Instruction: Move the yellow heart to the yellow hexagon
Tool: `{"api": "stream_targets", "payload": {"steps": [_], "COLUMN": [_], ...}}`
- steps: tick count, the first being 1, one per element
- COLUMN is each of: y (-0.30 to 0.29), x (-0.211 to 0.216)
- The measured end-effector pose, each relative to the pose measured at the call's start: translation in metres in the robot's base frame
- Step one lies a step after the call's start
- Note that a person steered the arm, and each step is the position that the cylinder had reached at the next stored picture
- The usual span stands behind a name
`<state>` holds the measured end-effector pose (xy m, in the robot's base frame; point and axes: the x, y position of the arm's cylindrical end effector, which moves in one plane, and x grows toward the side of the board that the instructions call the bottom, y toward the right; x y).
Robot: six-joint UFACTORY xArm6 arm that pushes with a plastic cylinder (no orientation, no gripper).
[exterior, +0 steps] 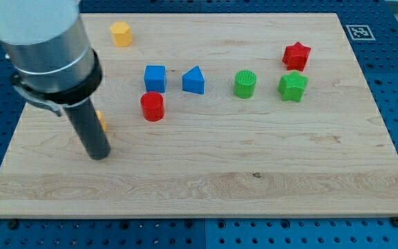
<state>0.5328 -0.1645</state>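
The yellow hexagon (121,33) sits near the view's top left on the wooden board (254,173). The yellow heart (101,122) is almost wholly hidden behind my rod; only a small yellow-orange sliver shows at the rod's right side. My tip (99,155) rests on the board at the view's left, just below and touching or nearly touching the heart. The hexagon lies well above the tip, toward the view's top.
A blue cube (155,78), a blue triangle (193,81) and a red cylinder (153,106) stand right of the rod. A green cylinder (245,84), a green star (293,86) and a red star (296,55) stand further right.
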Motion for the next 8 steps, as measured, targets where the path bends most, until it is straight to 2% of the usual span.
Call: {"api": "stream_targets", "payload": {"steps": [3, 7, 8], "y": [-0.012, -0.038, -0.036], "x": [-0.030, -0.096, -0.096]}}
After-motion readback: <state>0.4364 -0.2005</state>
